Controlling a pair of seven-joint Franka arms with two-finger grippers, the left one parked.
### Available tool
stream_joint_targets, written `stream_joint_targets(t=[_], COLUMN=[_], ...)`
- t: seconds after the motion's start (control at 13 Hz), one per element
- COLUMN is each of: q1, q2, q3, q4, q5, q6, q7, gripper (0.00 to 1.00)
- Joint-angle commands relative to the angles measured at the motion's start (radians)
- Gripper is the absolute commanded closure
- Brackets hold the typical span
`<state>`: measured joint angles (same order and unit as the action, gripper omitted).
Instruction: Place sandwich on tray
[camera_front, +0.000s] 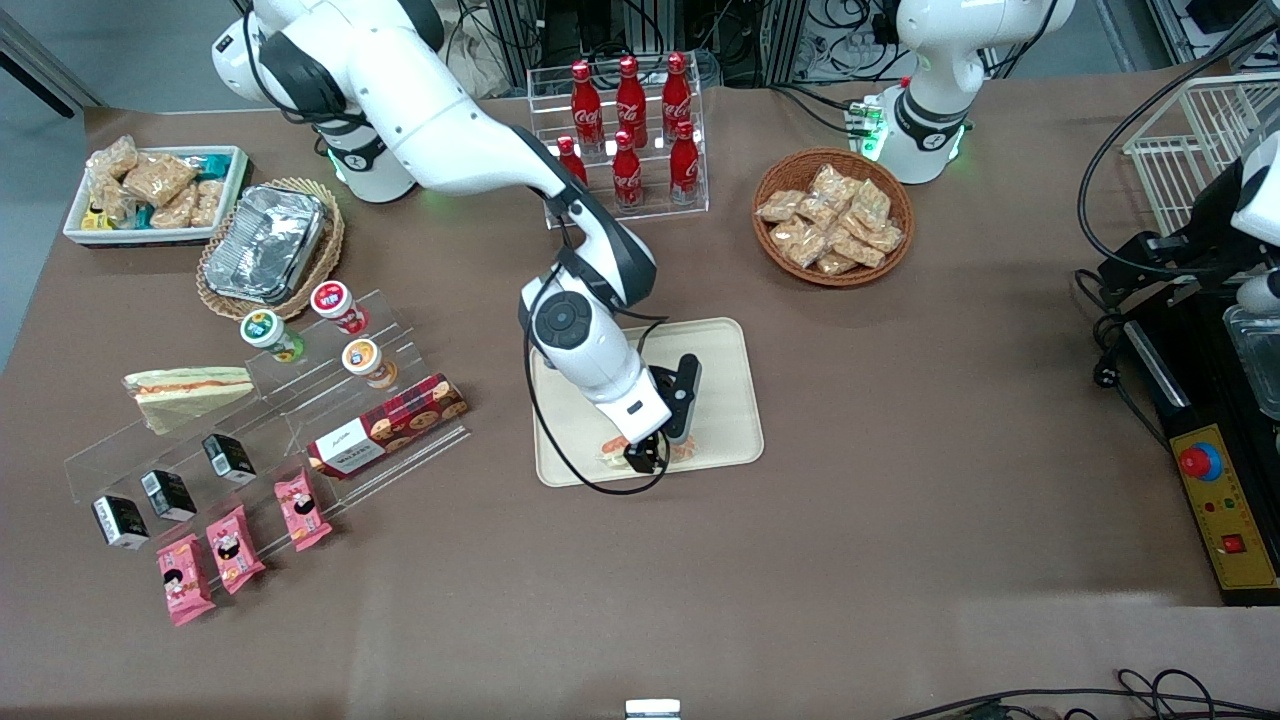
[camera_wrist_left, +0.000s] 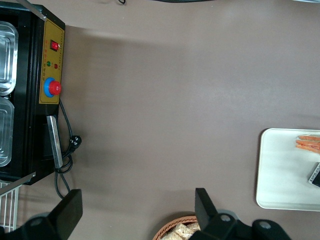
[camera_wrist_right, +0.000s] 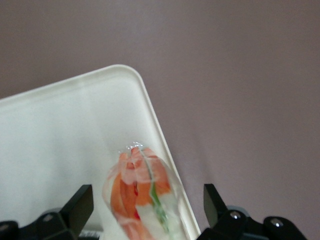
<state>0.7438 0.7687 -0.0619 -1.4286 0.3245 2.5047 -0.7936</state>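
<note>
One sandwich is seen on the tray, at its edge nearest the front camera | hand is spread wide around it, nothing gripped | judged light, soft, slippery-wrapped; best held gently across the bread faces.

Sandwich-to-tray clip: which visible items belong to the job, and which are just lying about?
Job: sandwich, lying on the tray near its front-camera edge; tool directly over the sandwich, fingers spread.

Lying about: wedge sandwich, cola bottles, snack basket, foil container, cookie box.
</note>
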Motion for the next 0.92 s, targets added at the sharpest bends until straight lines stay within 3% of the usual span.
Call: stream_joint_targets(t=[0.0,0.15,0.62,0.85], q1=[-0.072,-0.144,-0.455,-0.570], q2=[-0.130,-0.193,-0.301,-0.388], q3=[-0.001,-0.025,-0.024,-0.022], q4=[-0.018,-0.018,-0.018,-0.018], q5=[0.025,0.016,0.005,-0.066], q6=[-0.175,-0.294,-0.564,-0.723], q7=[0.136,0.279,0.371,0.422], gripper=[0.02,0.02,0.02,0.02])
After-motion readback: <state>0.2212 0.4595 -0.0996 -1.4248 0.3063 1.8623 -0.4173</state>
